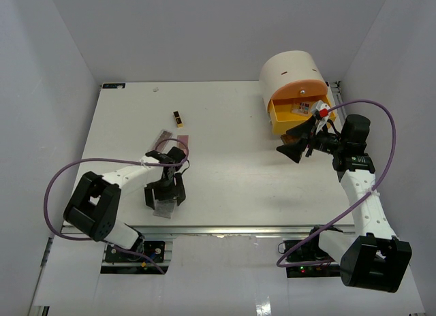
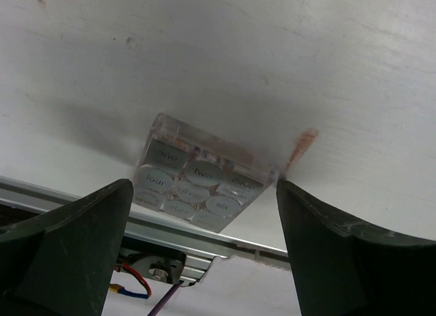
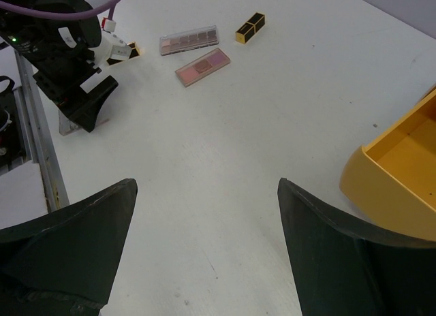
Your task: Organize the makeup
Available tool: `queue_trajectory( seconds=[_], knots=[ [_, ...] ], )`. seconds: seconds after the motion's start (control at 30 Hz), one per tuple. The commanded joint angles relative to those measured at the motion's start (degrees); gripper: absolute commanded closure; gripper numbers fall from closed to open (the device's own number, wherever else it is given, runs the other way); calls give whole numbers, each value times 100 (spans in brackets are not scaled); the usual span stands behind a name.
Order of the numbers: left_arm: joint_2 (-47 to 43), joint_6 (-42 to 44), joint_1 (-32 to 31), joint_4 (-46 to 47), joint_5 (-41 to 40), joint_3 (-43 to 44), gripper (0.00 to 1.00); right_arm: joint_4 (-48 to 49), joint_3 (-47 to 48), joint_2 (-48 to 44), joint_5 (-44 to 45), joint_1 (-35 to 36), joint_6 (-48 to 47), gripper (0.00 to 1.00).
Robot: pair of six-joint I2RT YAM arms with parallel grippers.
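A clear grey-white palette with numbered pans lies flat near the table's front edge. My left gripper hovers over it, open, one finger either side and neither touching. From above, that gripper covers part of the palette. A brown palette, a pink palette and a black-and-gold lipstick lie farther back. A second lipstick peeks out beside the left arm. My right gripper hangs open and empty in front of the yellow drawer.
The round cream drawer unit stands at the back right with its yellow drawer pulled open, small items inside. A metal rail runs along the front edge just below the grey-white palette. Purple cables loop around both arms.
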Motion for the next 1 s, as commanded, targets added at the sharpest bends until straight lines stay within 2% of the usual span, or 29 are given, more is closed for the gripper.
queue_trajectory(
  seconds=[0.0,0.2,0.47,0.53,0.63,0.77,0.97],
  knots=[
    [204,190,266,232,197,98,2,-29,11,-73,-122,-37,-173,10],
    [272,354,355,422,550,-27,4,-44,5,-41,-114,-37,-234,10],
    [-149,462,372,589,999,-377,28,-47,-6,-11,-105,-37,-244,10],
    [-225,449,373,626,1032,-418,30,-38,-7,-11,-98,-37,-236,10],
    [-323,419,373,592,1213,-402,25,-29,-16,-2,-105,-46,-208,10],
    [-349,417,373,416,869,-194,14,-29,-16,22,-107,-46,-199,10],
    [-367,222,381,224,331,-2,10,-29,-19,24,-108,-43,-193,10]
  ],
)
